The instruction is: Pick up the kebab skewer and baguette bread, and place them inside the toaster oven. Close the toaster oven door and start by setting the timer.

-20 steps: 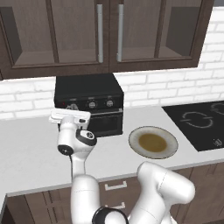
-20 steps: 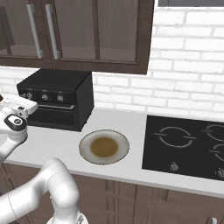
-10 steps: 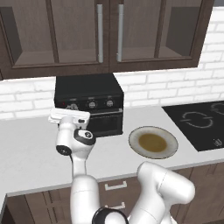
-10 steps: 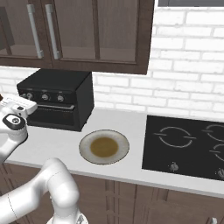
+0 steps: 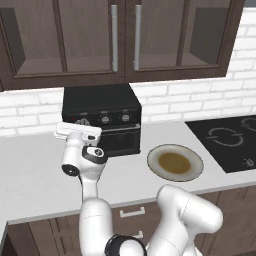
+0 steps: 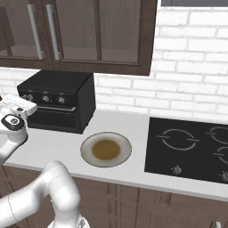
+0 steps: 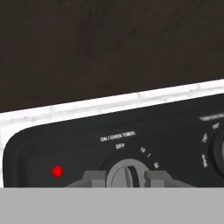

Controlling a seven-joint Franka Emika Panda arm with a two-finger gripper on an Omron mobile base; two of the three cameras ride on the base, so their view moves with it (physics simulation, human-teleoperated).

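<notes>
Gripper (image 7: 127, 177) at the toaster oven's (image 5: 102, 106) left end, fingers (image 7: 94, 178) pinching the timer knob (image 7: 127, 174), narrow gap. Red light (image 7: 57, 171) left of it. Oven door (image 5: 117, 139) closed. Empty plate (image 5: 175, 162) right of oven on counter (image 5: 30, 170).

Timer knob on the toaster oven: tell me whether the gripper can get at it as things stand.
Probably yes. In the hand view the gripper sits right at the timer knob, a fingertip on each side, with nothing between; the toaster oven door is closed.
</notes>
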